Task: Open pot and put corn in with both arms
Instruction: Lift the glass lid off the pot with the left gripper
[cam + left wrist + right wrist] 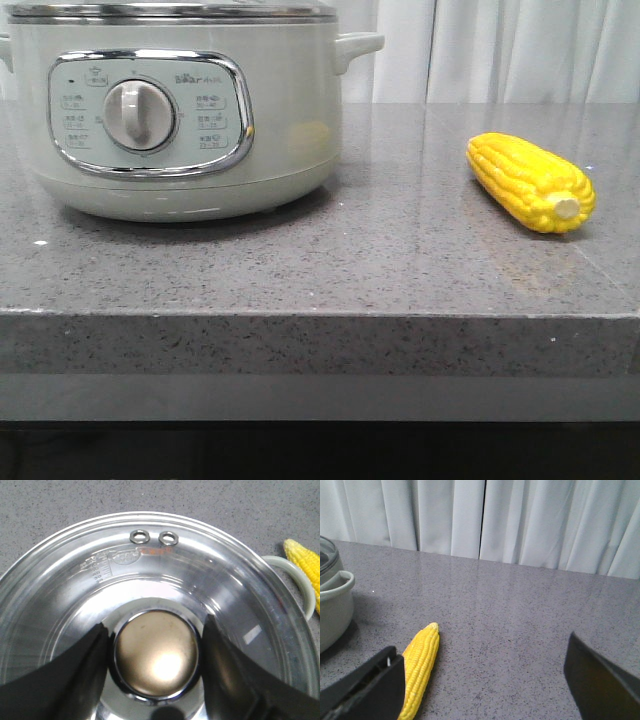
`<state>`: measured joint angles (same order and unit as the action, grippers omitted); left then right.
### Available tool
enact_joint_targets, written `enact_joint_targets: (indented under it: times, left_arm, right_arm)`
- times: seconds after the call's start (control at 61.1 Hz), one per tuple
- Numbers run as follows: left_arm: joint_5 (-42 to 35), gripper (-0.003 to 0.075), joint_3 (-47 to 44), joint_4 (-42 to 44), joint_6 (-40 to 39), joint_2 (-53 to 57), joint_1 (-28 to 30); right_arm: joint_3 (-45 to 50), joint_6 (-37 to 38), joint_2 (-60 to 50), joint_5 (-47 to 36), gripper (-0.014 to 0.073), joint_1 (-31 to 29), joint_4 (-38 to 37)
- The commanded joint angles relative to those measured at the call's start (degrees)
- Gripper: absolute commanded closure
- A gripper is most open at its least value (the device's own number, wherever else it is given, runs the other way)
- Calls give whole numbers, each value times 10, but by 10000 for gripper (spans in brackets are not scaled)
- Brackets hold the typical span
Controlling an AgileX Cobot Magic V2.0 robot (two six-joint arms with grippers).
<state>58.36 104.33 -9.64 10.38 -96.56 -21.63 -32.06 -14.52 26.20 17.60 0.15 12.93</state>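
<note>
The pale grey-green pot (290,120) stands at the left of the stone counter with its steel-rimmed glass lid (170,10) on. In the left wrist view my left gripper (156,656) is down on the lid (150,575), its two black fingers (80,675) pressed close on either side of the round metal knob (156,645). The yellow corn (530,182) lies on the counter to the right of the pot, stub end toward the front. My right gripper (482,680) is open and empty above the counter, with the corn (420,665) beside its left finger. Neither gripper shows in the front view.
The pot's side handle (300,585) sticks out toward the corn (306,565). White curtains (485,520) hang behind the counter. The counter's front edge (320,315) runs close to the camera. The pot's edge shows in the right wrist view (332,610).
</note>
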Motion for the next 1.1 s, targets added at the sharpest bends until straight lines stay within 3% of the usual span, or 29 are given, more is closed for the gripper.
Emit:
enact_joint_targets:
  times: [0.0, 0.393, 0.818, 1.08]
  left_arm:
    - [-40, 489, 36, -7, -4, 38, -5]
    - [-41, 489, -20, -7, -3, 151, -5]
    - [-121, 489, -322, -11, 1, 377, -5]
    - [-121, 489, -480, -11, -16, 541, -5]
  right_arm:
    - [-20, -3, 7, -44, -59, -3, 6]
    - [-20, -3, 9, -44, -59, -3, 6]
    - [-20, -3, 18, -33, -59, -3, 6]
    - [-28, -3, 105, -15, -59, -3, 7]
